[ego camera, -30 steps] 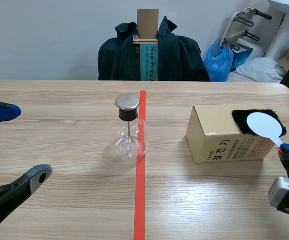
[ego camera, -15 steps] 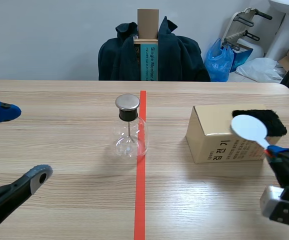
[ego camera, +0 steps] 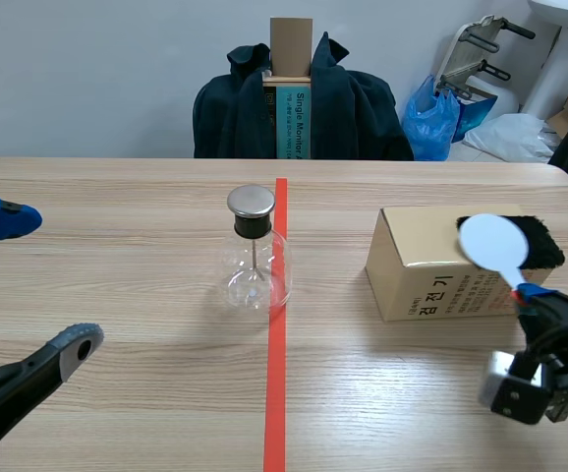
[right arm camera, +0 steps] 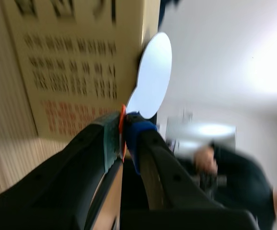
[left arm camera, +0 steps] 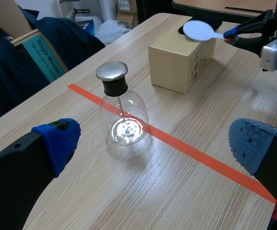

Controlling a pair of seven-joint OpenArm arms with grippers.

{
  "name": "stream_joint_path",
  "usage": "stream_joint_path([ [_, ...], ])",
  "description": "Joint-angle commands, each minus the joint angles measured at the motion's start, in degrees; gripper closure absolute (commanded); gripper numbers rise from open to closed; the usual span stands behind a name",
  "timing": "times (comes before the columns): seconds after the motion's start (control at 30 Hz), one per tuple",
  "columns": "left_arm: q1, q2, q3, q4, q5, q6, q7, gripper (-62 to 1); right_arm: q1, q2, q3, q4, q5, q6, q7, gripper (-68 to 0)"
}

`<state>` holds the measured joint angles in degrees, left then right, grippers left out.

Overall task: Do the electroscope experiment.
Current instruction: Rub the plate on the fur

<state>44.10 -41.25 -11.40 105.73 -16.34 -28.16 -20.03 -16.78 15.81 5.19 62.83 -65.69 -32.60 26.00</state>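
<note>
Since the right gripper (ego camera: 532, 295) is clamped on the paddle (ego camera: 492, 241) handle, keep rubbing its disc back and forth on the black fur on the box (ego camera: 417, 265); left gripper (ego camera: 43, 281) sits, fingers apart.

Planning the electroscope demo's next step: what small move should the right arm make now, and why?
Probably slide the white paddle back across the black fur, to go on rubbing it and charge it. The right gripper has its jaws shut on the paddle's handle, the disc is by the black fur on the box, and the electroscope stands apart.
</note>
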Motion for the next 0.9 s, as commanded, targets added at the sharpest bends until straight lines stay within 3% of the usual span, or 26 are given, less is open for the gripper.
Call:
stream_joint_path([
  [0.0, -0.13, 0.46, 0.39, 0.35, -0.59, 0.13, -0.94, -62.3, 0.63, 2.03, 1.92, 0.33, 0.52, 0.07, -0.48, -0.7],
  [0.1, -0.13, 0.46, 0.39, 0.35, -0.59, 0.13, -0.96, -62.3, 0.59, 1.88, 1.6, 0.33, 0.5, 0.28, 9.99, -0.7],
  [0.17, -0.13, 0.46, 0.39, 0.35, -0.59, 0.13, -0.94, -62.3, 0.59, 1.7, 0.68, 0.33, 0.5, 0.33, 14.12, -0.7],
  [0.2, -0.13, 0.46, 0.39, 0.35, -0.59, 0.13, -0.94, -62.3, 0.59, 1.64, 0.26, 0.33, 0.55, 0.22, 13.73, -0.7],
  [0.33, -0.13, 0.46, 0.39, 0.35, -0.59, 0.13, -0.94, -62.3, 0.61, 1.9, 0.59, 0.33, 1.88, -0.79, -0.07, -0.7],
  [0.37, -0.13, 0.46, 0.39, 0.35, -0.59, 0.13, -0.94, -62.3, 0.61, 2.14, 0.79, 0.33, 1.84, -0.79, -0.83, -0.7],
  [0.53, -0.13, 0.46, 0.39, 0.35, -0.59, 0.13, -0.96, -62.3, 0.61, 2.4, -0.52, 0.33, 1.73, 0.02, 12.55, -0.7],
  [0.57, -0.13, 0.46, 0.39, 0.35, -0.59, 0.13, -0.96, -62.3, 0.61, 2.27, -0.83, 0.44, 1.73, -0.59, 11.78, -0.7],
  [0.63, -0.13, 0.46, 0.39, 0.35, -0.59, 0.13, -0.96, -62.3, 0.61, 1.92, -0.76, 0.5, 1.77, -2.56, 3.74, -0.7],
  [0.7, -0.13, 0.46, 0.39, 0.35, -0.59, 0.13, -0.96, -62.3, 0.61, 2.19, -0.61, 0.48, 1.81, -2.29, -2.32, -0.7],
  [0.73, -0.13, 0.46, 0.39, 0.35, -0.59, 0.13, -0.96, -62.3, 0.59, 2.6, -0.63, 0.48, 1.79, -2.25, -2.32, -0.7],
  [0.87, -0.13, 0.46, 0.39, 0.35, -0.59, 0.11, -0.96, -62.3, 0.61, 2.67, -1.01, 0.48, 1.53, -1.64, 10.12, -0.7],
])
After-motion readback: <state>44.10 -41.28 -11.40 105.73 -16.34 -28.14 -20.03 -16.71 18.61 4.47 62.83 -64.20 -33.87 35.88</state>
